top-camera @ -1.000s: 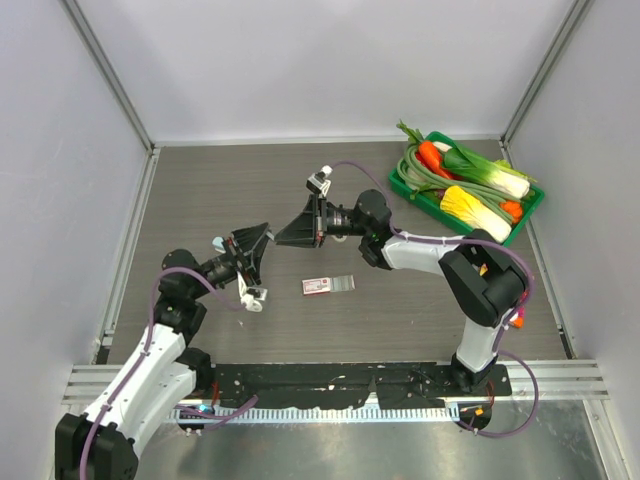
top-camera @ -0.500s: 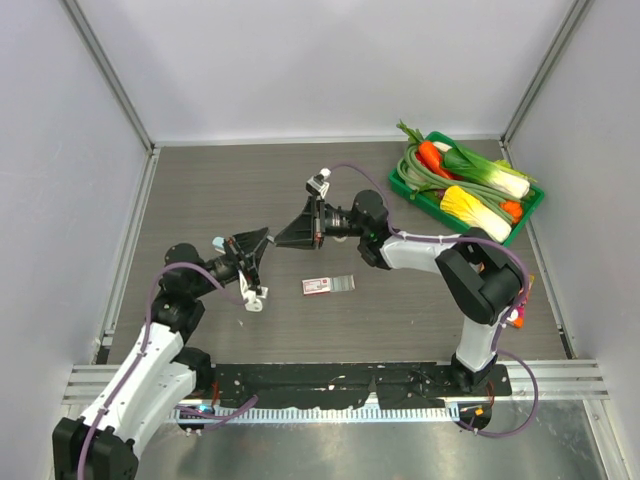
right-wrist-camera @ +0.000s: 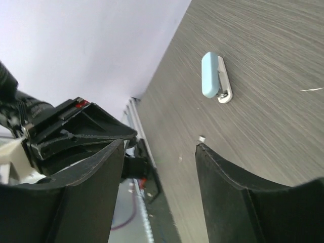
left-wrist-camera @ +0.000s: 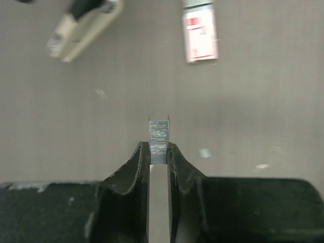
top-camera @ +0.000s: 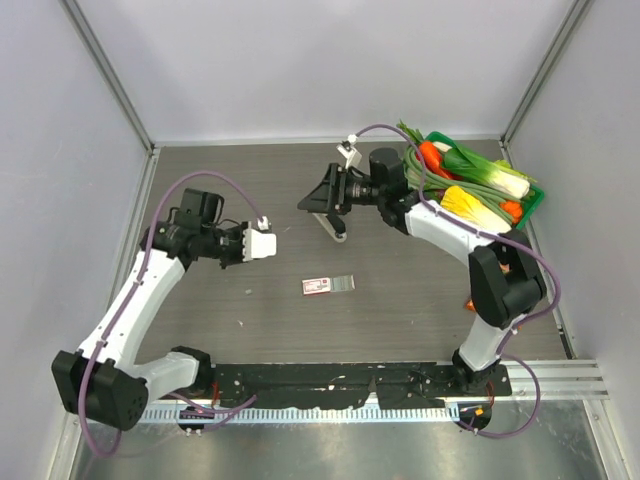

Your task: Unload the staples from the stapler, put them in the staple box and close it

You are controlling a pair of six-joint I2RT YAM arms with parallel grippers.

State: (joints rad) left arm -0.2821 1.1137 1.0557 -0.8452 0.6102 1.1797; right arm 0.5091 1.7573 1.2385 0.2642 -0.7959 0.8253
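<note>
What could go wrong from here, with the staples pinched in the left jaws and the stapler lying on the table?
1. The left jaws pinch the staples by one end only, apparently above the table. The thin strip could slip out or break apart during a move.
2. The stapler lies loose on the table, ahead of the open right jaws. A careless sweep of that arm might knock it away.

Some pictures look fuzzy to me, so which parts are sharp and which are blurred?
Left wrist view: the staples between the left fingers look sharpest, while the stapler and pink box beyond are soft. Right wrist view: the stapler is crisp; the dark right fingers up close are slightly soft. Top view: even light, faint shadows.
</note>
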